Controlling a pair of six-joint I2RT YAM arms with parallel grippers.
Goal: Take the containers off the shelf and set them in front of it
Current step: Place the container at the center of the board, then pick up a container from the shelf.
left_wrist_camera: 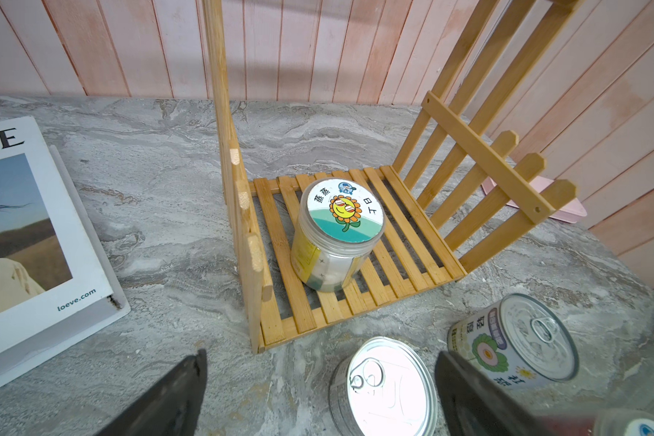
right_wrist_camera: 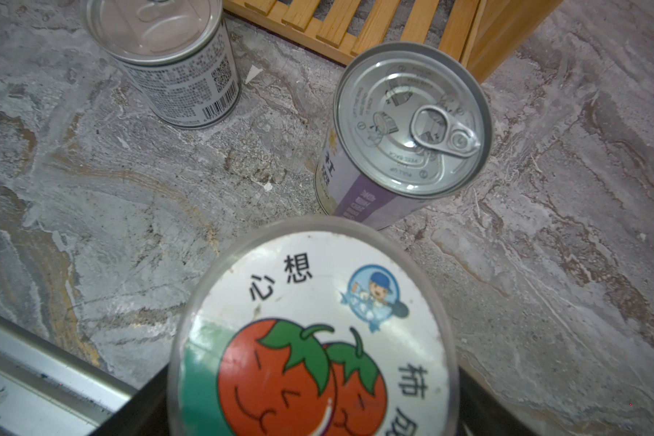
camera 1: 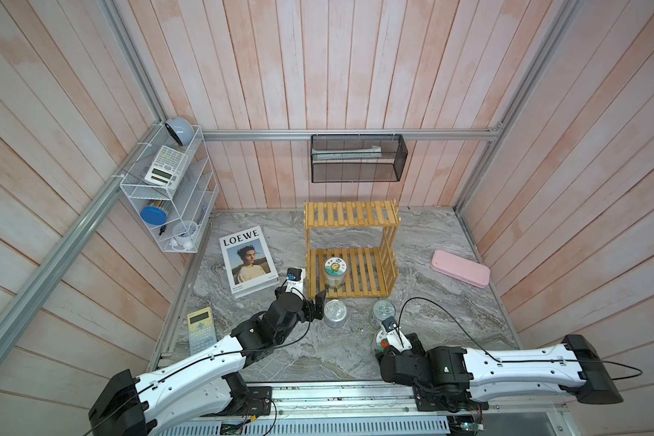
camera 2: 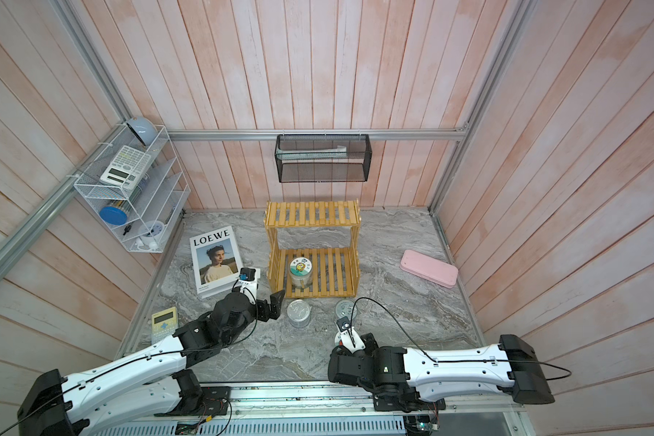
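Observation:
The wooden slat shelf [camera 1: 352, 213] [camera 2: 312, 213] stands at the back middle of the marble table. One clear jar with a sunflower lid [camera 1: 335, 270] [left_wrist_camera: 342, 215] stands upright on its lower tier. On the table in front of it stand the white-label can [camera 1: 335, 312] [left_wrist_camera: 386, 389] and the purple-label can [camera 1: 384, 310] [right_wrist_camera: 408, 124]. My left gripper [camera 1: 319, 305] [left_wrist_camera: 320, 362] is open, just left of the white-label can, holding nothing. My right gripper [right_wrist_camera: 314, 396] is shut on the tomato-lid jar [right_wrist_camera: 314, 339] [camera 1: 382, 341], near the front of the table, close in front of the purple can.
A LOEWE magazine [camera 1: 248, 260] lies left of the shelf, with a yellow calculator [camera 1: 201, 330] at the front left. A pink case [camera 1: 460, 268] lies at the right. A white wire rack [camera 1: 170, 192] and a black mesh basket [camera 1: 357, 158] hang on the walls.

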